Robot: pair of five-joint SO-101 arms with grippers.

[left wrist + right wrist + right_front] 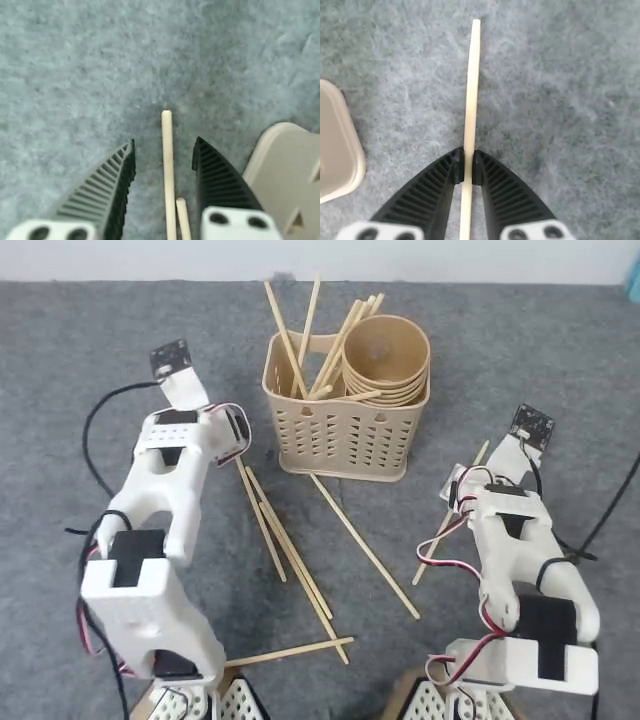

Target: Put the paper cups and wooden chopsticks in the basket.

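A beige slotted basket (340, 435) stands at the back middle. It holds stacked paper cups (386, 360) and several wooden chopsticks (300, 335). More chopsticks (290, 545) lie loose on the grey carpet in front of it. My left gripper (165, 141) is open and low over the carpet by the basket's left corner (290, 170), with the end of one chopstick (168, 170) between its fingers. A second chopstick end (182, 217) lies beside it. My right gripper (468, 151) is shut on a chopstick (471, 90) to the right of the basket (335, 145).
A long chopstick (365, 545) runs diagonally from the basket's front toward the near middle. Another chopstick (290, 651) lies by the left arm's base. Both arms' cables (95, 435) trail over the carpet at the sides.
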